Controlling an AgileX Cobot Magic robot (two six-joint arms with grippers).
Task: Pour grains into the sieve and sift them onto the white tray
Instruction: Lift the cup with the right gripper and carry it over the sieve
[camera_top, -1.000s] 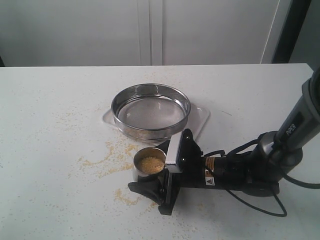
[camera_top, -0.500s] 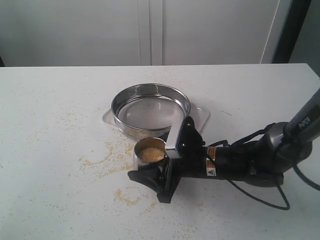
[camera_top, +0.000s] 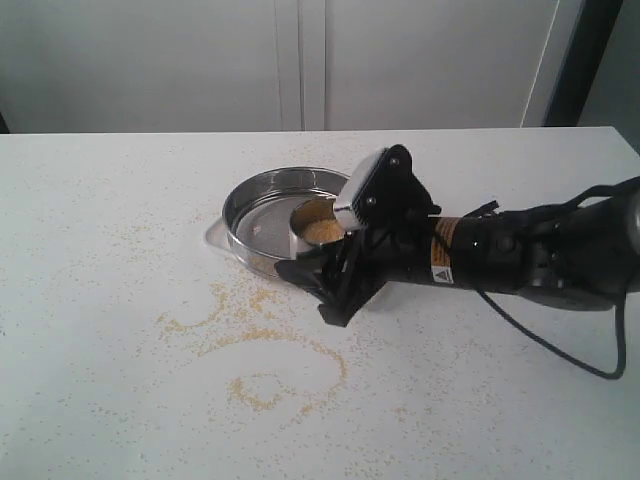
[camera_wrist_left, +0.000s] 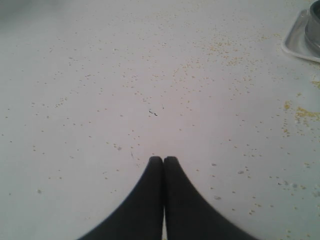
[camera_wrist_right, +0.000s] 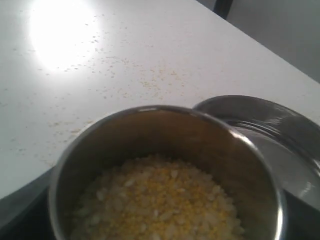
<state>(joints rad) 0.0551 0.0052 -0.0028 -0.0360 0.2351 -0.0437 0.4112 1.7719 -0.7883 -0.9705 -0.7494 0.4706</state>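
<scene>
Your right gripper (camera_top: 322, 240) is clamped on a small rounded steel cup (camera_top: 308, 214), with one black finger on each side and the jaws spread wide around it. The steel cup is somewhat tipped. In it are the grains (camera_top: 322, 232), a mix of fine golden-yellow meal and larger pale rice-like granules. In the right wrist view they lie (camera_wrist_right: 160, 205) well below the cup's rim.

In the exterior view you hold the cup up in front of the sieve (camera_top: 255, 205), a wide, shallow, shiny steel ring with a fine mesh bottom. You cannot tell from these views whether the cup touches the ring. The mesh that shows beside the cup looks bare.

The sieve rests on the white tray (camera_top: 213, 238), a glossy rectangular tray with rounded corners. Only its left corner shows past the ring.

Loose yellow grains are scattered (camera_top: 250, 330) in curved trails across the white table (camera_top: 90, 380) in front of the tray.

Your left gripper (camera_wrist_left: 163, 162) is well off to the side above bare, speckled tabletop. Its two dark fingers are pressed together and hold nothing. A tray corner (camera_wrist_left: 295, 42) shows at the edge of its view.
</scene>
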